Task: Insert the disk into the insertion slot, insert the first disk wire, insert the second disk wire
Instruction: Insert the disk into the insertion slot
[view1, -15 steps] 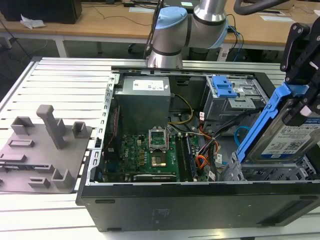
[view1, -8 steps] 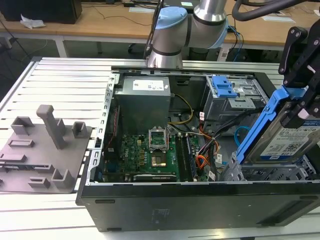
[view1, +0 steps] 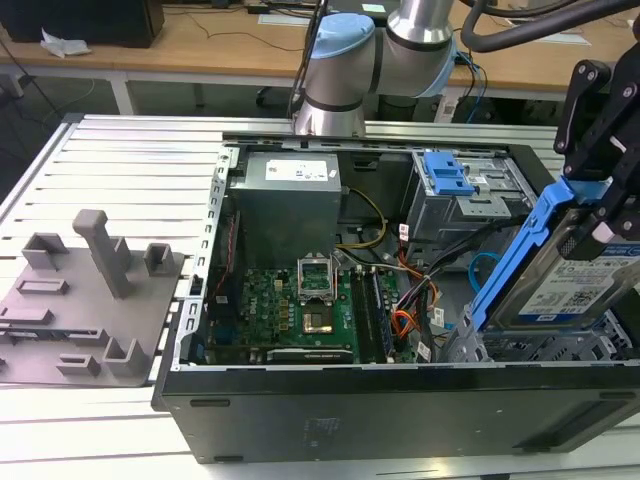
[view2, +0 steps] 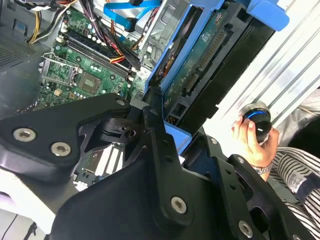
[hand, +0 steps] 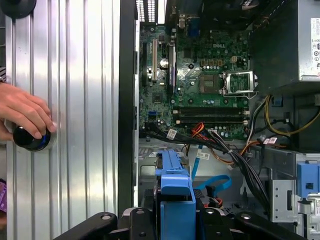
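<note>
at the exterior view's right, the black gripper (view1: 597, 205) is clamped on the one silver metal hard drive in its blue plastic carrier (view1: 560, 275), which tilts steeply over the light-grey perforated metal bay (view1: 545, 348). step one, i judge; seating it calls for levelling and alignment. in the second wrist view, one flat light-blue cable (view2: 122, 14) curls free of the gripper. in the first wrist view, one hand (hand: 25, 112) rests on a dark knob (hand: 30, 140).

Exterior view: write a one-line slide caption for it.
The tool holds the blue-framed disk tilted over the perforated insertion slot of an open computer case.
</note>
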